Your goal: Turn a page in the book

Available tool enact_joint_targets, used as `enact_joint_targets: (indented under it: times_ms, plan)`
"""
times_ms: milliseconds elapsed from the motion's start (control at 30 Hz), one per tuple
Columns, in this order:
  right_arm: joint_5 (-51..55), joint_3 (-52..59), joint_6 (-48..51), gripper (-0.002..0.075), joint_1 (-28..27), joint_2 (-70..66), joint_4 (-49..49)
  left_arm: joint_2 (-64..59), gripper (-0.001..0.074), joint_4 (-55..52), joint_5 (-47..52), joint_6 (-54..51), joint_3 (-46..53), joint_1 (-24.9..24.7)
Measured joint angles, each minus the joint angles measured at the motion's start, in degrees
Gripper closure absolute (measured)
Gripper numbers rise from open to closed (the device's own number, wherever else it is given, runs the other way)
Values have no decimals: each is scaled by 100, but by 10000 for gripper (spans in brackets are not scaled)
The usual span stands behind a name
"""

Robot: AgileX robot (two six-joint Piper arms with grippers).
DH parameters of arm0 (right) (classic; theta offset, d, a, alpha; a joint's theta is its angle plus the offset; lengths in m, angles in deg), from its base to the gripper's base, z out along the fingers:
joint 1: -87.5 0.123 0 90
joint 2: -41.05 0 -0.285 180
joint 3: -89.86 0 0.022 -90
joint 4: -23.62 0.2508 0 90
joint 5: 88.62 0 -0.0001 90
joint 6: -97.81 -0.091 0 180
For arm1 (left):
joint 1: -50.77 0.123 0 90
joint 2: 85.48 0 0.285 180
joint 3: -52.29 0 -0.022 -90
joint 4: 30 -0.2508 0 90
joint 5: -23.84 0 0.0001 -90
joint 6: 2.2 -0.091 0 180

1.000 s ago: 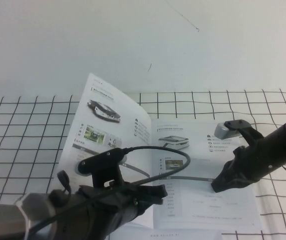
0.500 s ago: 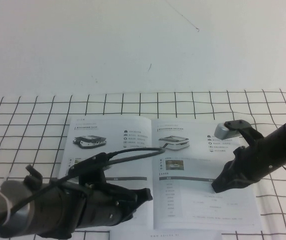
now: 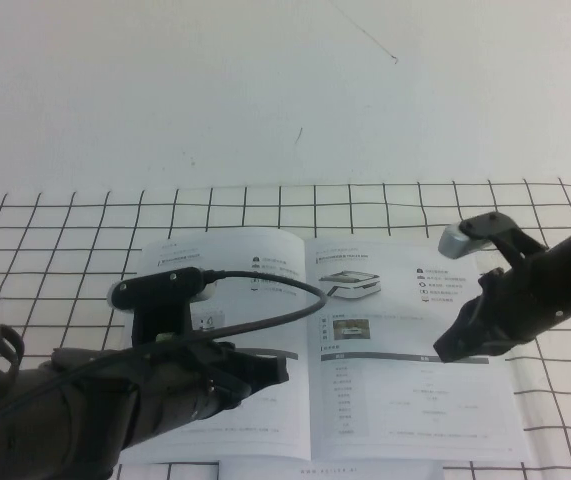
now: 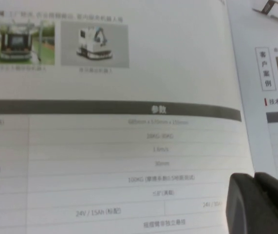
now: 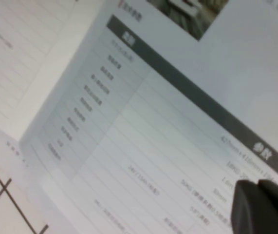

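Left gripper (image 3: 265,368) hiding left page (image 3: 255,275), right gripper (image 3: 448,350) shut above book (image 3: 405,400)

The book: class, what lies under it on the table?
Under the book shows the grid-lined table and another printed sheet's edge; the rest is covered. Left hand and shut right hand are above its pages.
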Motion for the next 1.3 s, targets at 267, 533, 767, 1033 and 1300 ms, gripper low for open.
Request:
enact_joint_targets:
  times_ms: [267,533,767,1033,1300]
  plan:
    - [652,7,-20,725,0,1508,-29,442,738,0,88,-563,-157,0]
    - [1761,12,-225,725,0,3908,-360,2369,738,0,121,-1063,-230,0]
    - [2041,12,-1459,725,0,6079,-2481,3627,738,-10,780,-1061,-230,0]
    - [2196,12,-2637,725,0,7473,-3875,3565,738,-1895,2835,257,-230,0]
    - [1609,1041,-3055,725,0,8479,-3884,3470,738,-6692,3779,4034,-230,0]
